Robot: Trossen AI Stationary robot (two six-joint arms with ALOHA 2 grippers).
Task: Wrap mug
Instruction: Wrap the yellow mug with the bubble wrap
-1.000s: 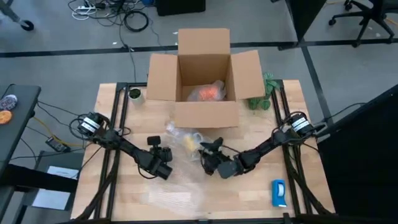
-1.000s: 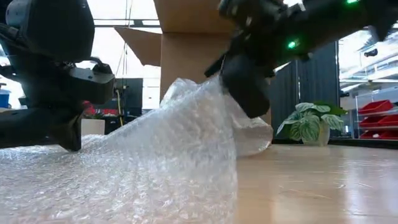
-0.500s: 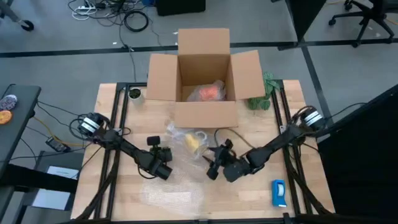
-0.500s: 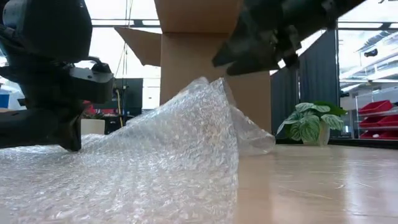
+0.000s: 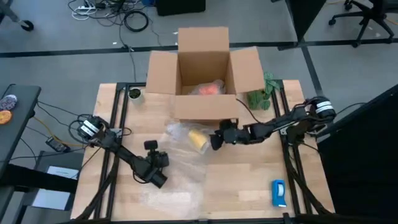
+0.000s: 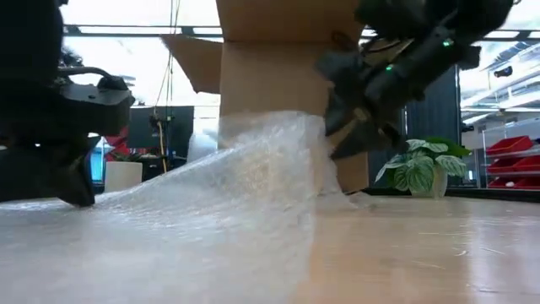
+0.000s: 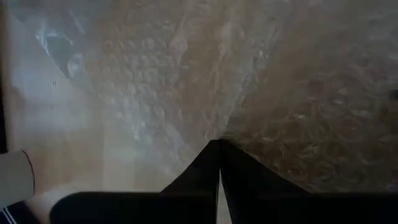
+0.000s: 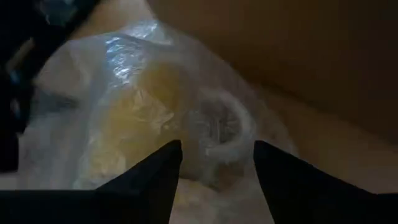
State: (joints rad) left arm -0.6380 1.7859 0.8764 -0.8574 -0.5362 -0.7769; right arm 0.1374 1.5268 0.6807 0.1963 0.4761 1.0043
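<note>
The small bright orange rounded mug (image 5: 210, 91) lies inside the open brown cardboard box (image 5: 205, 113), against the box's front wall. Just outside that wall, a pale yellow mug-shaped object (image 5: 198, 138) rests under a clear bubble-wrap sheet (image 5: 183, 165) that spreads away from the box. The right gripper (image 5: 214, 140) is beside the yellow object, near the box's front; its fingers stand apart, with the wrapped yellow shape between and beyond them. The left gripper (image 5: 160, 159) is farther from the box, down on the sheet with its fingers pressed together; whether they pinch the film cannot be told. A green plant (image 5: 261, 96) stands at the box's right flap.
</note>
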